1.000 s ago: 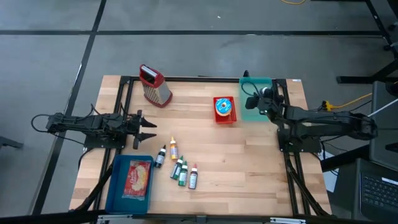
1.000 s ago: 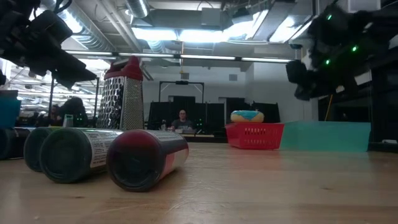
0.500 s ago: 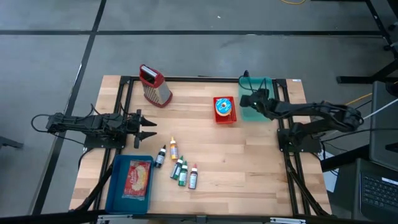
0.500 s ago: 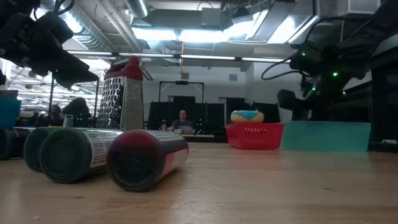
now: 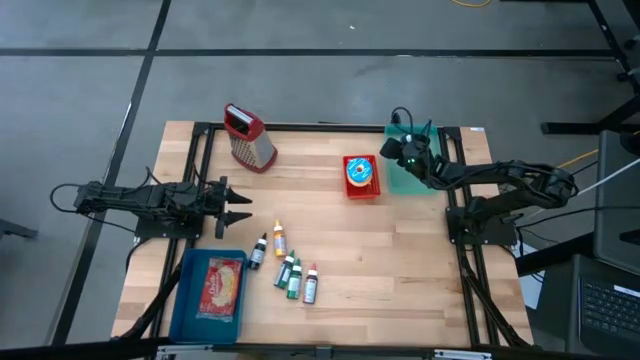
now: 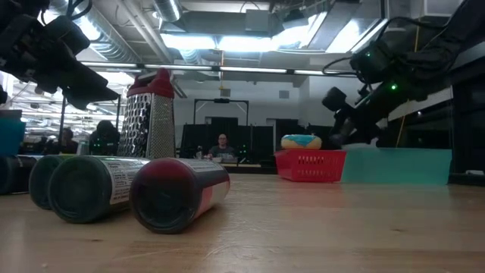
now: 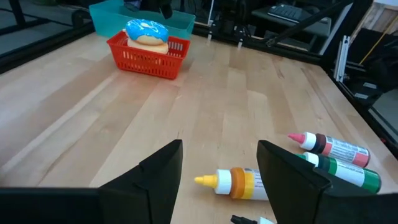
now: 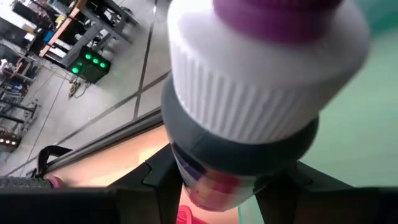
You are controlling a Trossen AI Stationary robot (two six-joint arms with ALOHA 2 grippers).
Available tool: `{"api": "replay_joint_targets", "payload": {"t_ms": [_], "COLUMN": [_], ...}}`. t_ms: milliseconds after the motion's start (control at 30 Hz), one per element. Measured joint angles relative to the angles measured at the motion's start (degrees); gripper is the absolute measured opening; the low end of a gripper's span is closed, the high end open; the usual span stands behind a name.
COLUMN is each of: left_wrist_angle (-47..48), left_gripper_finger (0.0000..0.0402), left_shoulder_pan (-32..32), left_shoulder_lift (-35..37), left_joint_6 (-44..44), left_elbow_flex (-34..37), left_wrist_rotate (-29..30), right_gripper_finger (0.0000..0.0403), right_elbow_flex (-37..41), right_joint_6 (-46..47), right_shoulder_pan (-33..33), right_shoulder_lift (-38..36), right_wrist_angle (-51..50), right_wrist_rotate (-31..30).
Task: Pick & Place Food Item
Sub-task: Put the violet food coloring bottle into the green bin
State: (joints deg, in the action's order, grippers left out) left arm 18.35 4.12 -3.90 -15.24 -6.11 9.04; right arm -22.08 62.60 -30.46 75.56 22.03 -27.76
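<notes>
Overhead, my right gripper [image 5: 397, 152] is hanging over the teal bin [image 5: 424, 178] at the far right corner of the table [image 5: 400, 260], just beside the red basket [image 5: 361, 188]. My right fingers are closing around a small bottle [image 8: 249, 106] with a purple tip, a ribbed white cap and a dark collar; the bottle is filling most of the right wrist view, with teal showing behind it. From table height, that arm is reaching down toward the bin's near wall.

Inside the red basket, the blue-frosted doughnut [image 5: 360, 171] is sitting; the left wrist view is showing it resting above the basket's rim, with the teal bin directly behind.

At the left edge of the table, my left gripper [image 5: 240, 210] is waiting with its fingers spread apart and holding nothing. Near it, several small bottles [image 5: 290, 268] are lying on their sides in a loose cluster. A blue tray [image 5: 186, 300] holding a packet is occupying the near left corner, and a box grater [image 5: 250, 138] with a red top is standing upright toward the far edge.
</notes>
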Motion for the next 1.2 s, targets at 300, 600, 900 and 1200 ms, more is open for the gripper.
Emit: {"api": "replay_joint_targets", "payload": {"t_ms": [300,600,900,1200], "left_wrist_angle": [0.1,0.1,0.1,0.1], "left_gripper_finger": [0.0203,0.0203,0.0203,0.0203], "left_shoulder_pan": [0.0,0.0,0.0,0.0], "left_shoulder_lift": [0.0,0.0,0.0,0.0], "left_joint_6": [-0.1,-0.1,-0.1,-0.1], "left_elbow_flex": [0.0,0.0,0.0,0.0], "left_wrist_rotate": [-0.1,-1.5,-1.4,-1.4], "right_gripper_finger": [0.0125,0.0120,0.0168,0.0304], "right_elbow_flex": [0.0,0.0,0.0,0.0], "right_joint_6": [8.6,10.3,4.5,4.6], "right_shoulder_pan": [-1.6,-4.0,-4.0,-4.0], "right_shoulder_lift": [0.0,0.0,0.0,0.0], "right_wrist_angle": [-2.8,-2.8,-2.4,-2.3], "right_wrist_rotate": [-1.1,3.2,3.5,1.3]}}
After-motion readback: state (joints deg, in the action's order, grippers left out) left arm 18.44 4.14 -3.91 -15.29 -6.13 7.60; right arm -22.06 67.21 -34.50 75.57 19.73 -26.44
